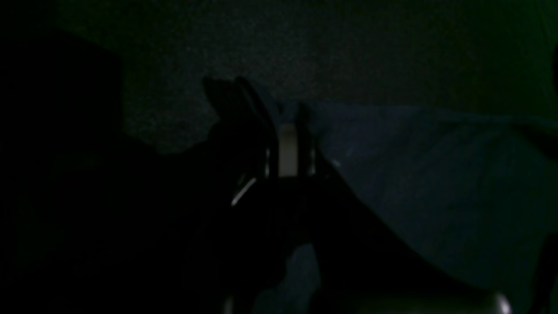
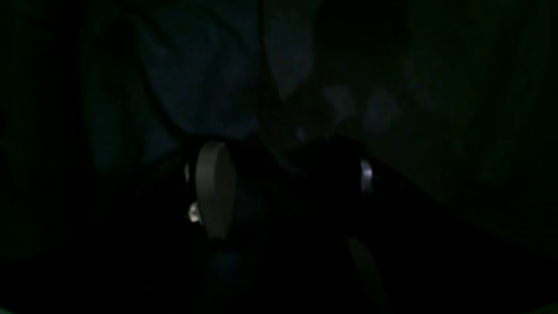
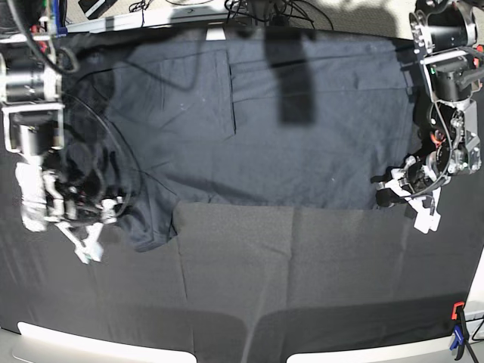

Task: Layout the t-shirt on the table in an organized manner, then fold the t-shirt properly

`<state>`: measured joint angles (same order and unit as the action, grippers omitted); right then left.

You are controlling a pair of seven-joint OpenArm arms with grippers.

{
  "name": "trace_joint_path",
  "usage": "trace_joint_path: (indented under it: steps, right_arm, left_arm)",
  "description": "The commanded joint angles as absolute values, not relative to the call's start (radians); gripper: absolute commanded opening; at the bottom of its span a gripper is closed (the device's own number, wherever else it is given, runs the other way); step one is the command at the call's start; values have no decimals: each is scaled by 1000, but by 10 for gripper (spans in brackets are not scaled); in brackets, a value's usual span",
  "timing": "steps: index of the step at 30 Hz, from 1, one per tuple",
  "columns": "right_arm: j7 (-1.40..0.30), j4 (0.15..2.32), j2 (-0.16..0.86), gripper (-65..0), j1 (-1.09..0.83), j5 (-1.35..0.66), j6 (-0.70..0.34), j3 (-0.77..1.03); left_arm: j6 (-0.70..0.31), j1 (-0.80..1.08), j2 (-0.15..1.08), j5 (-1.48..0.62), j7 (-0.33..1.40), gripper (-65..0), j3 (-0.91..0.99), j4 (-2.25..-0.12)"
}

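Lying flat, the t-shirt [image 3: 257, 121] spans the surface [image 3: 302, 287] between both claws. Left claw [image 3: 387, 193], at 3 o'clock, is clamped on its edge. Right claw [image 3: 89, 231], at 9 o'clock, stands apart over the sleeve.

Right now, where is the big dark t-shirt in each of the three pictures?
Base view: the large dark charcoal-navy fabric t-shirt fills the upper middle of the black-clothed table.
Left wrist view: bluish cloth at right, its edge pinched by the shut left gripper.
Right wrist view: dim folds at upper left, above the right gripper.
Shared landmark: the t-shirt's edge where each gripper meets it.
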<state>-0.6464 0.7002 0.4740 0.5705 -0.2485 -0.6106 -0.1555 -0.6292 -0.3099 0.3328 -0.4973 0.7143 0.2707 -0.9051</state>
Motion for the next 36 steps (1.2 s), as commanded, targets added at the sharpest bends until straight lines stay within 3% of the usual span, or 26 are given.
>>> trace_joint_path:
  steps: [1, 7, 9, 12, 14, 23, 27, 36]
  right_arm:
    - [-628, 712, 470, -332, 597, -249, -628, -152]
    - [-636, 711, 455, -343, 595, -237, -628, -152]
    - [-632, 711, 464, -411, 596, -235, -627, -152]
    - [-591, 711, 489, -572, 596, -235, -627, -152]
    - [-555, 714, 513, -627, 596, -235, -628, -152]
    - [-520, 812, 603, -630, 595, -258, -630, -152]
    - [-514, 887, 616, -630, 564, -272, -694, -150]
    - [-511, 1141, 614, -630, 362, -273, -698, -36]
  left_arm:
    - [-630, -329, 344, -498, 711, -650, 272, -916]
    - [-630, -316, 344, -498, 709, -650, 272, -916]
    - [-630, -315, 344, -498, 710, -650, 272, -916]
    - [-630, -316, 344, -499, 691, -650, 272, -916]
    - [-630, -316, 344, -499, 657, -650, 272, -916]
    - [-630, -315, 344, -545, 588, -650, 291, -958]
    - [-629, -273, 344, -564, 606, -650, 335, -1087]
    - [-572, -77, 343, -577, 610, -650, 361, -1353]
